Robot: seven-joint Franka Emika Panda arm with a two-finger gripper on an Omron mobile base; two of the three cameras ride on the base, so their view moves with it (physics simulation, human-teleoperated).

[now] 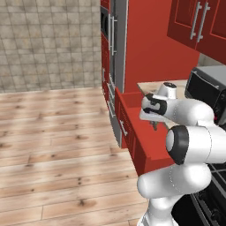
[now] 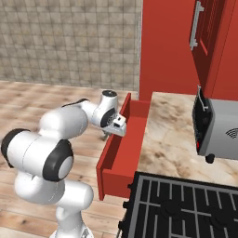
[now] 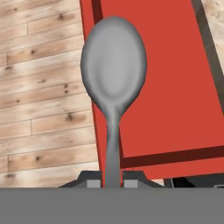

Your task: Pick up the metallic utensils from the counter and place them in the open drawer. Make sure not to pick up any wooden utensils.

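Reading left to right in the hand view, wooden floor (image 3: 39, 109) gives way to the grey spoon (image 3: 113, 65), clamped by its handle in the gripper (image 3: 112, 183) seemingly above the open red drawer's (image 3: 175, 87) near-left edge.

A grey metal spoon (image 3: 113, 78) stands up from the tool (image 3: 112, 183), its slim handle pinched between the closed fingertips (image 3: 93, 183), round bowl topmost; behind it lies the red drawer (image 3: 175, 87), open; pale wooden floor (image 3: 43, 109) spreads to the left.
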